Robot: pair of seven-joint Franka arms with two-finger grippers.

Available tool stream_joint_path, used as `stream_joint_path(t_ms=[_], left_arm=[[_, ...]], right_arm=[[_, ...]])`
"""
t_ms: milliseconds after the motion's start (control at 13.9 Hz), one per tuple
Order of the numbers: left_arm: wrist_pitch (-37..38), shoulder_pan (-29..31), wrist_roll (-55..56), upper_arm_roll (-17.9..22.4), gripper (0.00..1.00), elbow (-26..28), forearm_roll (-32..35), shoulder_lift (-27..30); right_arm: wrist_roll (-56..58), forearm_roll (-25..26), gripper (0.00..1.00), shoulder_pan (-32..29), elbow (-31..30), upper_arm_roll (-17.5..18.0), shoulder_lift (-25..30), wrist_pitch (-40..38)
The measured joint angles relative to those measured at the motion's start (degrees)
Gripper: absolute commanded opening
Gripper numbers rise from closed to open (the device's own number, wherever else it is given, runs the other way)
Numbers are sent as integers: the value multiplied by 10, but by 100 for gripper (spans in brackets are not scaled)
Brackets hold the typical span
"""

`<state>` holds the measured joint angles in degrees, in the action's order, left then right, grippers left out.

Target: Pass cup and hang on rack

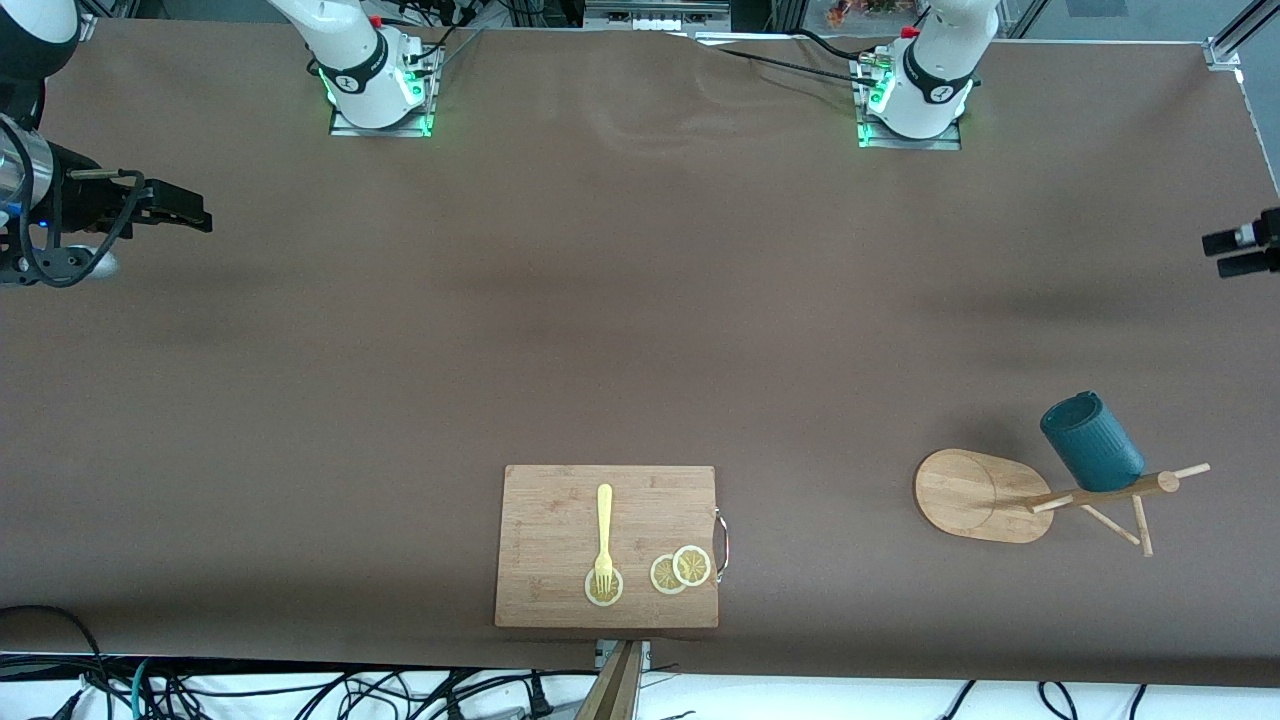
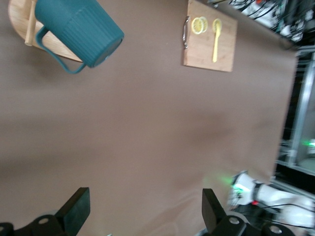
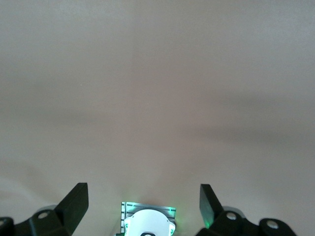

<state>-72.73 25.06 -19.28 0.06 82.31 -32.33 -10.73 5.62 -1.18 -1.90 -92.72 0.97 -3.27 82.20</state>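
My left fingers [image 2: 145, 211] were spread wide and empty over the tabletop [image 1: 600, 330] at the left arm's end; the front view caught only their dark tips at its edge. My right fingers [image 3: 143, 201] were likewise spread and empty at the right arm's end, that wrist view showing only bare tabletop and an arm base. The cup [image 1: 1091, 441] hung on the rack [image 1: 1040, 495]; its handle [image 2: 51, 51] showed only in the left wrist view. Toward the middle lay a cutting board [image 1: 560, 590] with a fork [image 1: 603, 540] and lemon slices [image 1: 681, 569].
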Motion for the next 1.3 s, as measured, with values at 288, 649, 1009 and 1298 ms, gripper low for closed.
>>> stream_joint_path(t_ms=[288,649,1009,1298], left_arm=[[0,-161,9,94,100,29,88,82],[-8,-251,99,95,100,82,171,163],[-68,-292,160,60,100,132,261,182],[-134,-295,238,-16,100,203,292,205]], right_arm=[[0,0,100,0,0,-5,0,3],[0,0,100,0,0,-9,0,3],[0,0,100,-1,0,-13,0,3],[0,0,100,-1,1,-13,0,3]])
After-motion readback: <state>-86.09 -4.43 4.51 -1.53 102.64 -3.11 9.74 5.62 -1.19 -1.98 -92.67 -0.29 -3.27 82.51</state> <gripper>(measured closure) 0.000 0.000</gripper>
